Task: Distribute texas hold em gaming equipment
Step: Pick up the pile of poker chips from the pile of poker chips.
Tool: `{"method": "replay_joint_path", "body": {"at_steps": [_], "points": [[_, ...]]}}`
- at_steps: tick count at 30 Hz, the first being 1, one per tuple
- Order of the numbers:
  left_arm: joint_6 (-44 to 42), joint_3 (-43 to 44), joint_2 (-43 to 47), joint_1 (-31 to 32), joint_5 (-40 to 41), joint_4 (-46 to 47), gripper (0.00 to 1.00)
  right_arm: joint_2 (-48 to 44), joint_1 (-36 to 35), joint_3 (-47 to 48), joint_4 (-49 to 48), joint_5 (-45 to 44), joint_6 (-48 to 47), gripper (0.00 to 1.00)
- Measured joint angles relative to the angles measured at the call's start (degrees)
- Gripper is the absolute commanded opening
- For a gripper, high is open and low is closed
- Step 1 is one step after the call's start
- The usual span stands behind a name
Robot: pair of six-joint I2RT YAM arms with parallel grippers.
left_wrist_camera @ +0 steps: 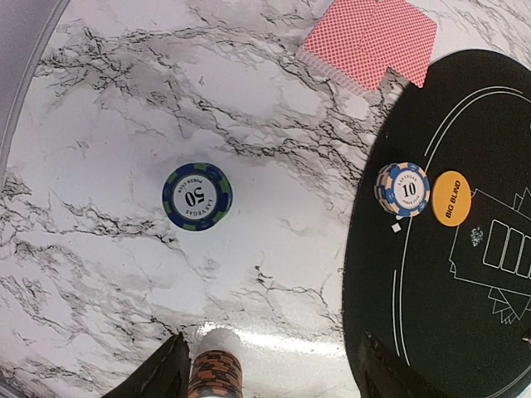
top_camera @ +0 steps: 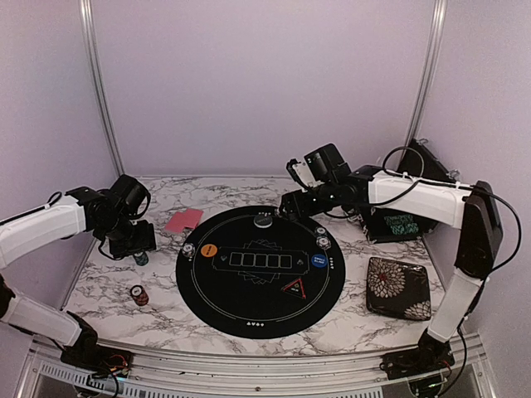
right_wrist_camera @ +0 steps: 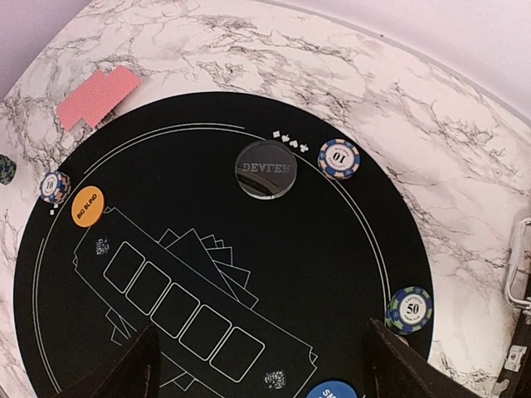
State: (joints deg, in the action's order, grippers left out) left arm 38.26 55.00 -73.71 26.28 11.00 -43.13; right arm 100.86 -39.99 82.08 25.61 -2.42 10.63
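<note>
Top external view: the left gripper [top_camera: 133, 242] hangs over the left side of the marble bench [top_camera: 99, 282], and the right gripper [top_camera: 286, 201] hangs above the far rim of the round black mat [top_camera: 249, 307].

Left wrist view: the fingers [left_wrist_camera: 164, 375] are spread and grip nothing. An orange-striped chip stack [left_wrist_camera: 216, 373] stands at the lower edge, just beside one finger. A green-blue 50 chip stack [left_wrist_camera: 197, 196] sits mid-frame and the pink-red cards [left_wrist_camera: 369, 41] lie upper right. A 10 chip stack [left_wrist_camera: 402, 189] stands just beside the orange Big Blind button [left_wrist_camera: 451, 197] on the mat.

Right wrist view: the fingers [right_wrist_camera: 124, 369] are released wide over the mat. The Dealer button [right_wrist_camera: 265, 169] lies upper centre and the blue button [right_wrist_camera: 332, 390] is at the bottom edge.
</note>
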Motion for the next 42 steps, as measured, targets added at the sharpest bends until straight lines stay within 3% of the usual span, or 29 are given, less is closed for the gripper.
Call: {"method": "replay_joint_path", "body": {"at_steps": [22,42], "points": [[-6.67,0.57,-11.06,-10.86,-1.73,1.79,0.71,-2.43,0.0,-2.95,-1.18,0.46,-0.39,0.8],[-11.37,3.76,-19.47,-13.97,-3.72,4.59,0.65,-2.43,0.0,-2.95,-1.18,-0.39,-0.37,0.8]]}}
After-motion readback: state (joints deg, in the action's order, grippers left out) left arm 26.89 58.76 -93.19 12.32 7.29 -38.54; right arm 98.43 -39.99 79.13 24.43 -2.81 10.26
